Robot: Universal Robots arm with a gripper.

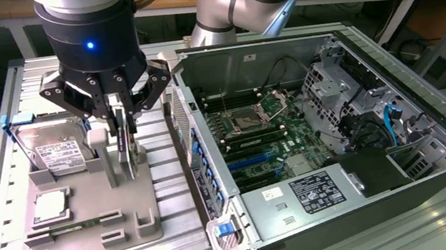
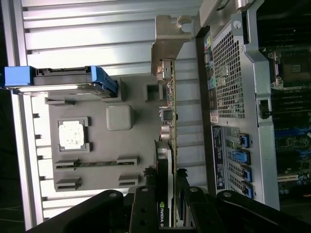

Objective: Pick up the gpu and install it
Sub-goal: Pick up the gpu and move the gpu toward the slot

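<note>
The gpu [image 1: 128, 149] is a thin dark card standing on edge over the grey holder tray [image 1: 92, 231], at the exterior view's left. My gripper [image 1: 124, 120] is shut on its upper edge, one black finger on each face. In the wrist view the gpu [image 2: 172, 121] runs edge-on away from my gripper [image 2: 170, 206], ending in its pale metal bracket [image 2: 167, 46]. I cannot tell whether the card's lower edge still touches the tray. The open computer case [image 1: 340, 42] lies just beside it, towards the exterior view's right.
A silver hard drive [image 1: 56, 150] with blue rails and a square processor [image 1: 50, 205] sit in the tray. Inside the case are the motherboard [image 1: 262, 136], blue expansion slots [image 1: 248, 158] and a power supply [image 1: 315, 191]. The case's rear wall [image 2: 228, 77] stands close to the card.
</note>
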